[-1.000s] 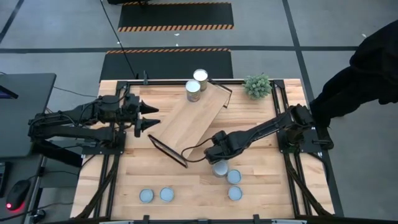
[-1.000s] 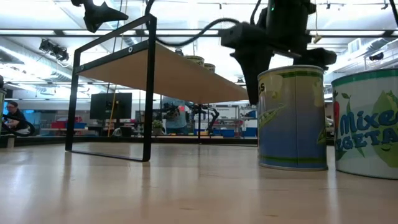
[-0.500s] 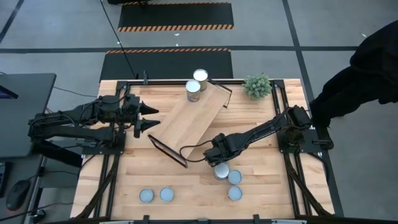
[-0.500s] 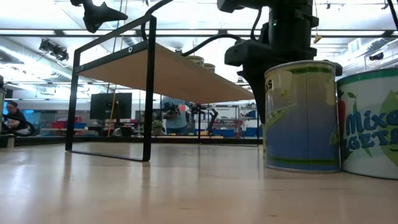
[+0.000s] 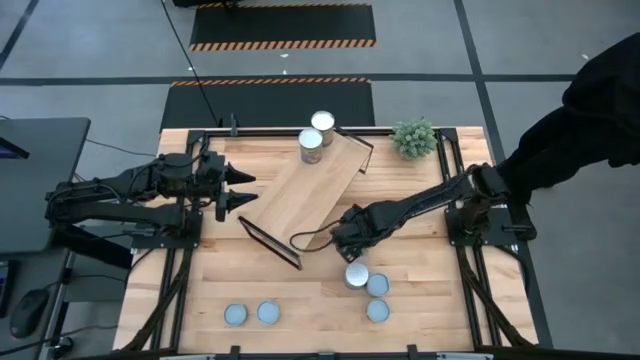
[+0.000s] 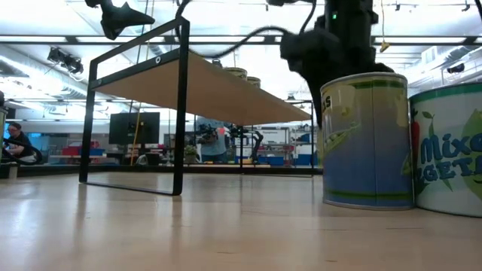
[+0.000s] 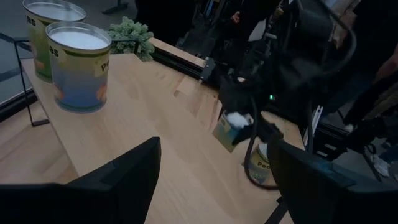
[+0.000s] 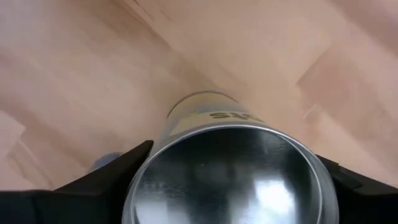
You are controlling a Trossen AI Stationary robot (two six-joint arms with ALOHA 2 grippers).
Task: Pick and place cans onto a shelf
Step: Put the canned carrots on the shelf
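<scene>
Right gripper [image 5: 350, 240]: my fingers are open around one can [image 8: 230, 168], standing on the table [image 5: 300, 290]. Just below: three more cans [image 5: 357, 276]. Beside it: shelf [image 5: 305, 195]. Left gripper [image 5: 240, 188]: parked part open.

The near can [image 6: 367, 139] is showing a blue side with green bands and pea pods; its neighbour [image 6: 449, 147] is showing white with green lettering. The shelf [image 5: 305, 195] is showing pale wood on a black frame.
</scene>
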